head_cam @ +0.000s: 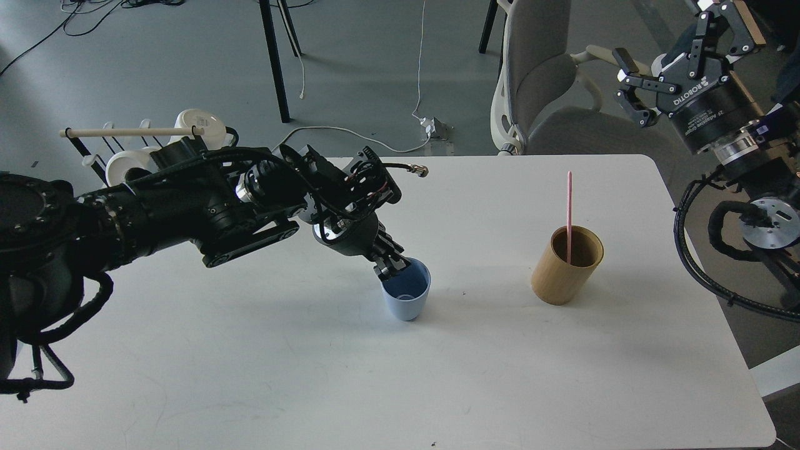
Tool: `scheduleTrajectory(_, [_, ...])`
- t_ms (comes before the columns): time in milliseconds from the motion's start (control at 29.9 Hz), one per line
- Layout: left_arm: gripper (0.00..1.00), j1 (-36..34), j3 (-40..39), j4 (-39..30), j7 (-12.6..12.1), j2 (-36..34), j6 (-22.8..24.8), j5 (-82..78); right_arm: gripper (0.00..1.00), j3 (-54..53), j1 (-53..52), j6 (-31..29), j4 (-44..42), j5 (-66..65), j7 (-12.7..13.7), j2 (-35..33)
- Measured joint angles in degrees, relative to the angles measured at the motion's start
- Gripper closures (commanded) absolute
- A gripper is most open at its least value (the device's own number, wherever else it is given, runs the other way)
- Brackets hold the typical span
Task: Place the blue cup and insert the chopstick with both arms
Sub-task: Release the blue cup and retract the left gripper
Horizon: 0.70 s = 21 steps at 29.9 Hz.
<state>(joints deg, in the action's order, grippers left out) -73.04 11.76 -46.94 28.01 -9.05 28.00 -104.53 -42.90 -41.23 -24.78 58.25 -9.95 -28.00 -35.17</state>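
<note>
The left pincer [392, 265] is reaching down at the far-left rim of the blue cup [407, 299], its fingers closed on that rim, one seeming to sit inside the mouth and one outside, though they are dark and hard to separate. The cup is standing upright on the white bench [312, 375], directly under and just right of the pincer, its darker inside showing. The left arm [206, 212] is stretching in from the left edge, low over the bench, with a cable looping above its wrist.

Well to the right of that pincer, a tan bamboo cylinder [565, 265] is standing on the bench, leaning a little in this view. The pink chopstick [569, 212] is standing in it, nearly vertical, its lower end inside the cylinder and most of its length rising above the rim. Cup and cylinder are well apart.

The right pincer [631, 87] is hanging high at the upper right, off beyond the bench edge and far from both cup and cylinder. Its fingers are spread wide and holding nothing. It is pointing left toward a grey chair [544, 94] behind the bench.

Behind the left arm, a rack with white mugs [200, 125] and a beige wooden rod [125, 132] is standing on the bench's far-left corner.
</note>
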Motion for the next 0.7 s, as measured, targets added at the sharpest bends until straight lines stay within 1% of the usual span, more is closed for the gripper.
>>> scheduleTrajectory(67, [0.14, -0.2, -0.5, -0.3, 0.0, -1.3, 0.0, 2.0, 0.01, -0.3, 0.0, -0.1, -0.2, 0.0, 0.0, 0.0])
scheduleTrajectory(134, [0.07, -0.4, -2.5, -0.6, 0.0, -3.0, 0.0, 5.3, 0.01, -1.1, 0.0, -0.3, -1.2, 0.0, 0.0, 0.0])
scheduleTrajectory(167, [0.06, -0.4, -3.5, -0.7, 0.0, -3.8, 0.0, 6.6, 0.01, -1.7, 0.1, -0.5, -2.0, 0.1, 0.0, 0.0])
scheduleTrajectory(301, [0.06, -0.1, -9.8, -2.2, 0.0, -8.4, 0.0, 14.2, 0.01, -6.8, 0.1, -1.2, -6.4, 0.9, 0.0, 1.2])
scheduleTrajectory(401, [0.05, 1.5, -16.0, -5.8, 0.0, -14.6, 0.0, 23.1, 0.01, -9.6, -1.1, -1.1, -7.1, 0.8, 0.0, 2.1])
scheduleTrajectory(468, [0.04, 4.6, -20.7, -8.1, 0.0, -18.5, 0.0, 31.1, 0.01, -9.9, -2.2, -1.3, -6.8, -0.2, 0.0, 0.9])
scheduleTrajectory(535, [0.04, 9.1, -26.4, -10.3, 0.0, -21.8, 0.0, 40.0, 0.01, -9.6, -3.2, -1.3, -6.6, -3.9, 0.0, -2.6])
scheduleTrajectory(635, [0.03, 16.7, -35.4, -11.5, 0.0, -24.1, 0.0, 52.0, 0.01, -8.9, -4.2, 0.0, -5.2, -19.0, 0.0, -8.5])
scheduleTrajectory(702, [0.03, 21.9, -41.9, -11.9, 0.0, -24.5, 0.0, 58.3, 0.01, -8.5, -4.2, 3.2, -2.6, -31.3, 0.0, -11.6])
